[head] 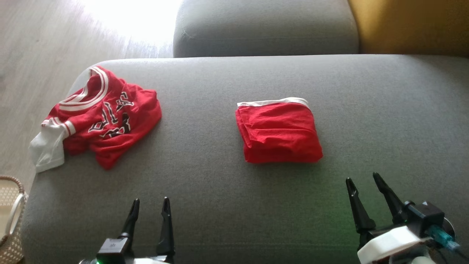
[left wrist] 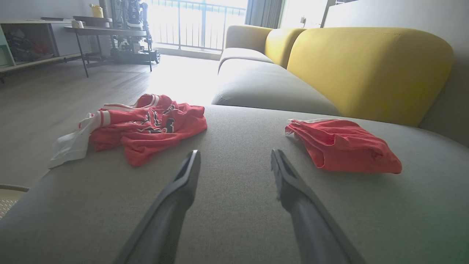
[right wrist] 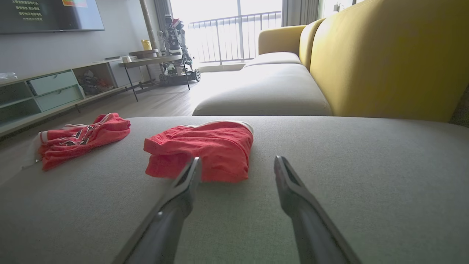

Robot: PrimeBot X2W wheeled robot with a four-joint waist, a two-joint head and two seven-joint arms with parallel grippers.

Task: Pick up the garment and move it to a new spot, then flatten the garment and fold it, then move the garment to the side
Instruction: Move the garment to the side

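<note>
A folded red garment with a white waistband [head: 279, 132] lies in the middle of the grey sofa seat [head: 384, 121]; it shows too in the left wrist view [left wrist: 340, 148] and the right wrist view [right wrist: 205, 148]. A crumpled red jersey with white trim and black lettering [head: 106, 117] sits at the seat's left end [left wrist: 146, 126] [right wrist: 78, 137]. My left gripper [head: 151, 205] is open near the seat's front edge, empty [left wrist: 235, 161]. My right gripper [head: 362, 180] is open and empty, just short of the folded garment's near right corner [right wrist: 237, 167].
A second grey seat cushion [head: 263, 27] and yellow backrests [left wrist: 366, 69] lie beyond. A woven basket [head: 11, 216] stands on the wood floor at the left. A table [right wrist: 154, 60], shelving and another machine stand farther off by the window.
</note>
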